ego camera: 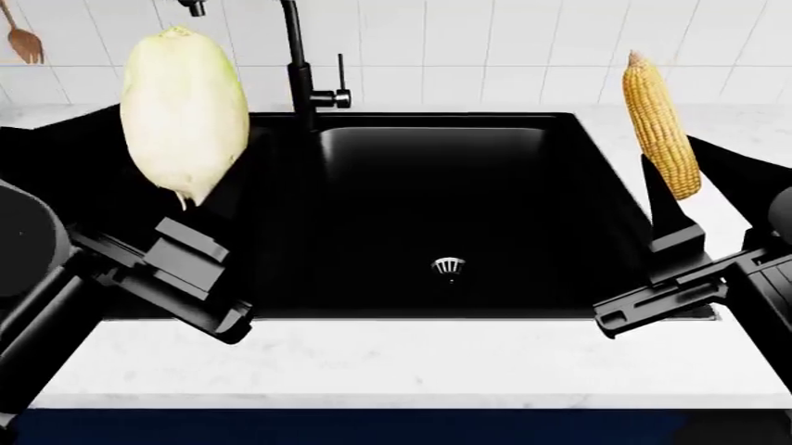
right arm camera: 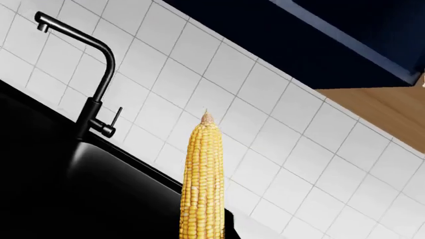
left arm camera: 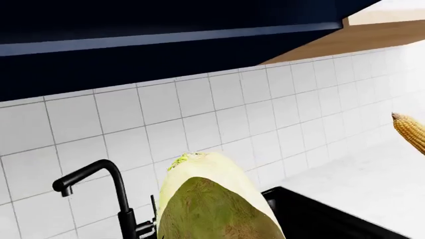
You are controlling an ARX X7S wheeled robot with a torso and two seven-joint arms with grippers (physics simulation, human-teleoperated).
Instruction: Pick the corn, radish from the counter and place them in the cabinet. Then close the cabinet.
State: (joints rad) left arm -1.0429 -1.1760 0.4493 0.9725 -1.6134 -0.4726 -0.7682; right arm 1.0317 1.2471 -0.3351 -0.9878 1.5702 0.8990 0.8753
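I hold the radish (ego camera: pixel 184 109) aloft over the sink's (ego camera: pixel 495 213) left side, my left gripper (ego camera: pixel 185 246) clamped on its tapered lower end. It looks plump, smooth and top-heavy, likely to swing. The corn (ego camera: pixel 659 125) stands upright in my right gripper (ego camera: pixel 669 236), clamped low; stiff, ridged, easier to grip.

Between my two arms the black sink (ego camera: pixel 495 213) lies open, only the faucet (ego camera: pixel 297 56) rising at its back edge. Overhead the dark cabinet (left arm camera: pixel 133 40) juts from the tiled wall (left arm camera: pixel 265 114), capping my upward room.
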